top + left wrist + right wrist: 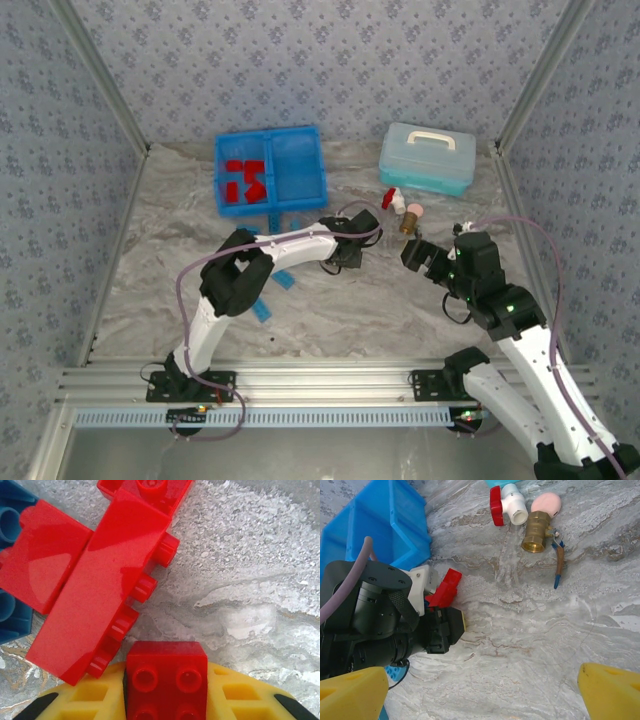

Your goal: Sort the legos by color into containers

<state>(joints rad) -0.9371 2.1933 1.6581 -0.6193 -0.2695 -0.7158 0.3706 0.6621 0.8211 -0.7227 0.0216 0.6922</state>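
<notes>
I work in a robotics test cell, not a home. My left arm (290, 245) and right arm (505, 315) are bolted to an aluminium rail (320, 385) at the near edge of a marble-patterned table (350, 310). Flowered wallpaper panels (300, 60) in bare metal struts (100, 70) box it in. Staged props sit about: a blue tray (298, 172), a lidded box (427, 160) and a brass valve (536, 539).

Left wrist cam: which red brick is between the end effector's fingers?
The small square red brick, studs facing the camera, between the yellow fingers; the longer red bricks lie loose on the table beyond.
</notes>
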